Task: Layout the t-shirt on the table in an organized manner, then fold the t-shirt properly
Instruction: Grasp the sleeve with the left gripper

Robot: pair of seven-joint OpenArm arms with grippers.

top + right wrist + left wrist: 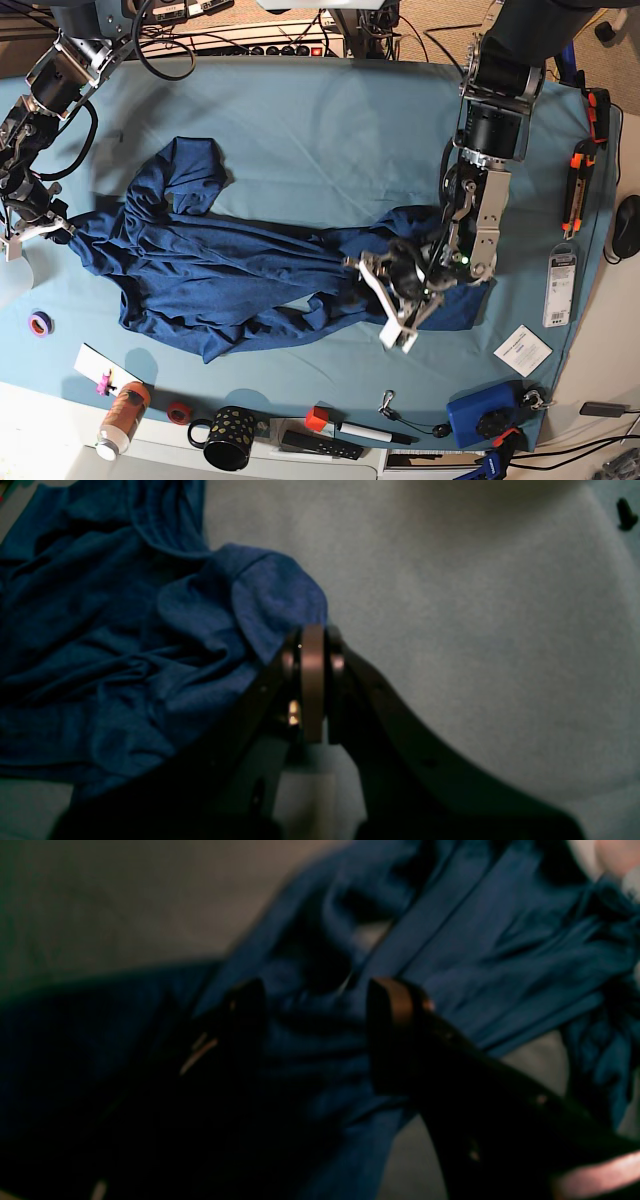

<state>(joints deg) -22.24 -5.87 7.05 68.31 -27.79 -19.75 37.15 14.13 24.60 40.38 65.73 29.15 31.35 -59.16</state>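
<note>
The dark navy t-shirt (230, 270) lies crumpled across the middle of the teal-covered table (330, 130), stretched from left to right. My left gripper (388, 297) is open and well above the shirt's right bunched end. In the left wrist view its fingers (395, 1005) are above a fold of the t-shirt (475, 925). My right gripper (57, 228) is at the shirt's far left tip. In the right wrist view it (312, 640) is shut, pinching the edge of the t-shirt (150, 630) well above the table (450, 605).
Along the front edge stand a bottle (120, 420), a black mug (228, 438), a marker (365, 432) and a blue box (485, 415). A purple tape roll (40, 323) lies front left. A white card (522, 350), a tag (560, 272) and orange-handled tools (575, 190) lie at right.
</note>
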